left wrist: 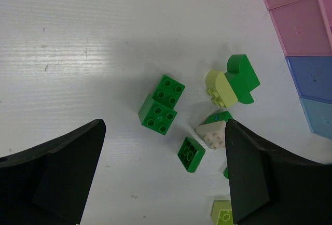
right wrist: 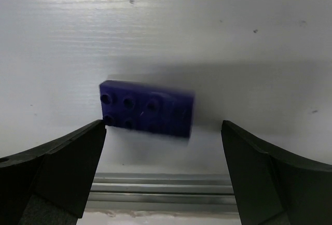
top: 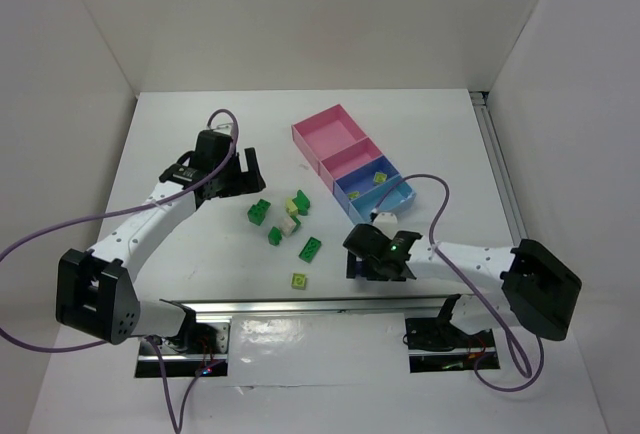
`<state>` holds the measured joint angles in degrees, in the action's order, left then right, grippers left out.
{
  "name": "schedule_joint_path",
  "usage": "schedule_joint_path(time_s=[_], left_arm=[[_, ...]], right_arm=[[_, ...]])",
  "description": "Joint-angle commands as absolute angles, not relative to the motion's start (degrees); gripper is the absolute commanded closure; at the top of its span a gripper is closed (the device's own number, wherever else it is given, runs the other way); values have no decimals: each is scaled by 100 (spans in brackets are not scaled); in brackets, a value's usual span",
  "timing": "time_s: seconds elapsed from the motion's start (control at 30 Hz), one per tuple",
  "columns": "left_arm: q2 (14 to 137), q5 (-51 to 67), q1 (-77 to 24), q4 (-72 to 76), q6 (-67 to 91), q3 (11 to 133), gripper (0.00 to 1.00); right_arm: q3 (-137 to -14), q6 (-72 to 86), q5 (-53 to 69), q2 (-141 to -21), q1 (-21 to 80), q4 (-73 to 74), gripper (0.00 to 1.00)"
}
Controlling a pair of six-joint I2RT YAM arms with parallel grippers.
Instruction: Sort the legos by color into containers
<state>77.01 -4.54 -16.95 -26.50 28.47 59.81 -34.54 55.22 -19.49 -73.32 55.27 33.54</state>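
Legos [top: 285, 219] lie loose mid-desk, and two yellow-green ones sit in the containers [top: 335, 134] toward the far right corner. Left gripper [left wrist: 165, 125], jaws apart, hangs over a green brick [left wrist: 162, 104], likely to pick it. Right gripper [right wrist: 163, 124], jaws apart, straddles the blue brick [right wrist: 148, 110] by the near-edge rail [top: 300, 306]. The desk [top: 200, 124] is plain white, with white walls [top: 300, 14] around it.

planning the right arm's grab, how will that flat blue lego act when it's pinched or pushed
The blue lego looks like rigid plastic, so it probably won't flex. Lying flat on the table, it should slide rather than tip. Its smooth sides may slip from a shallow pinch.
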Motion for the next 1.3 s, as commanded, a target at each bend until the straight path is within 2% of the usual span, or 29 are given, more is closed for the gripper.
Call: schedule_joint_path(time_s=[0.0,0.2,0.3,0.37,0.4,0.47,0.63,0.73,0.77,0.87,1.0,1.03,1.1,1.27], left_arm=[[7673,-396,-1661,-2522,2760,6152,2],[7673,-396,-1661,-2522,2760,6100,2],[7673,-396,-1661,-2522,2760,6100,2],[7673,-396,-1661,-2522,2760,6100,2],[7673,-396,-1661,-2522,2760,6100,2],[7621,-396,-1661,-2522,2760,6100,2],[7620,-396,-1661,-2522,2760,6100,2],[7620,-334,-1661,-2470,2760,6100,2],[7620,-334,-1661,-2470,2760,6100,2],[7620,-334,-1661,-2470,2760,6100,2],[7620,-334,-1661,-2470,2760,6100,2],[7620,-334,-1661,-2470,2760,6100,2],[7620,-334,-1661,-2470,2760,6100,2],[7620,-334,-1661,-2470,2760,6100,2]], right_arm=[[-3612,5405,-1942,-7462,5555,2919,1],[-3665,5282,-2171,-7786,5555,2856,2],[-3718,5229,-2171,-7945,5555,2856,6],[-3779,5177,-2171,-7945,5607,2856,11],[-3779,5177,-2171,-7945,5607,2856,17],[-3832,5229,-2171,-7945,5660,2935,23],[-3894,5229,-2224,-7893,5827,3251,20],[-3894,5134,-2119,-7788,5879,3331,14],[-3894,5072,-2040,-7700,5880,3331,9],[-3832,4747,-1741,-7532,5880,3121,8],[-3832,4562,-1617,-7540,5880,3172,18],[-3832,4509,-1565,-7541,5880,3173,24],[-3885,4509,-1564,-7672,5941,3226,27],[-3885,4509,-1564,-7892,5994,3173,47]])
